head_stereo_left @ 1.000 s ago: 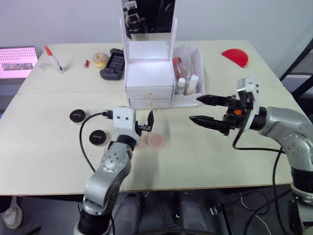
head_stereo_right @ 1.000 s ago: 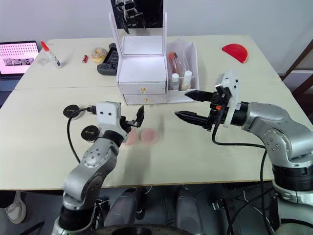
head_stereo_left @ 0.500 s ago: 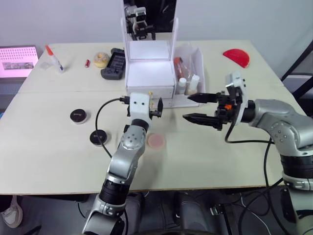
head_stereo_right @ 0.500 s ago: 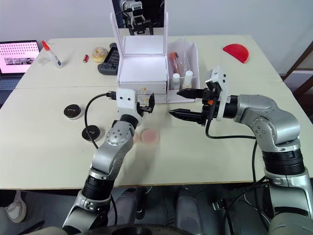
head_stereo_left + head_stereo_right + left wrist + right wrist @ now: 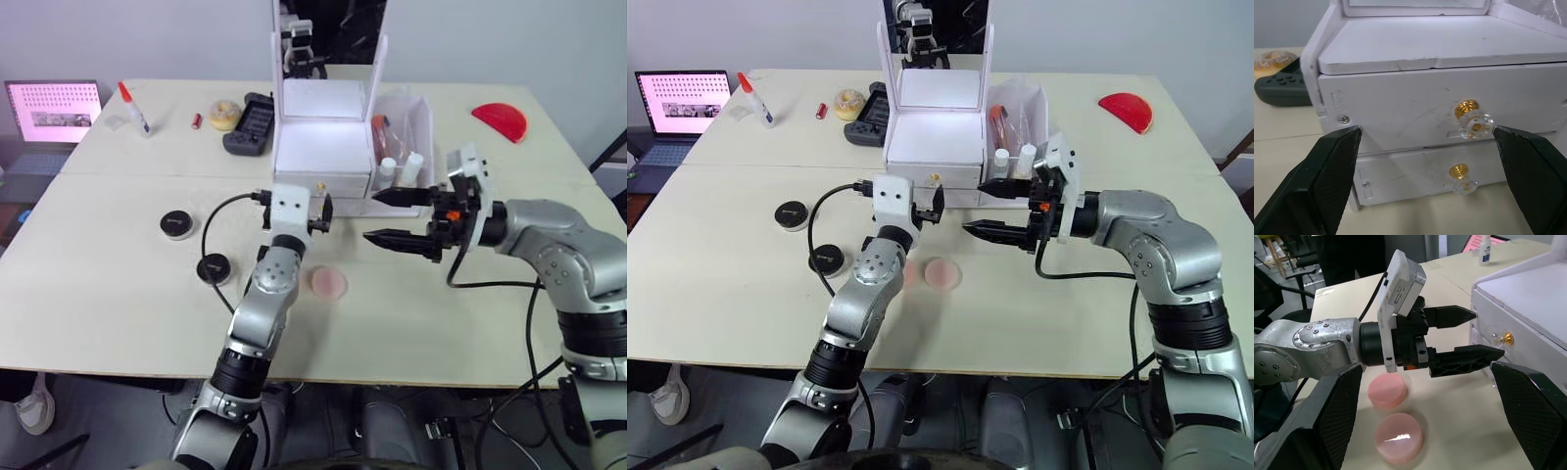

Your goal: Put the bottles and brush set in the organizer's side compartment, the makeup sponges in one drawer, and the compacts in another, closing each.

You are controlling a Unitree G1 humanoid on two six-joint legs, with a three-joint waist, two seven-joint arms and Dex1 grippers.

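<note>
**A:** How are the two tools posed?

**B:** The left tool [image 5: 1422, 161] is raised at the organizer's [image 5: 323, 147] front, fingers spread wide around the upper drawer's gold knob [image 5: 1469, 120], not touching it. The right tool [image 5: 392, 217] points leftward, spread wide, holding nothing, just in front of the side compartment [image 5: 416, 122].

**A:** Where are the task's things?

**B:** On the table [image 5: 118, 294], two makeup sponges lie below the left tool; two compacts [image 5: 177, 224] lie well left.

**A:** Any difference between views?

**B:** The right wrist view shows both sponges [image 5: 1399, 432] side by side and the left tool's open fingers; the left wrist view shows both drawers shut.
</note>
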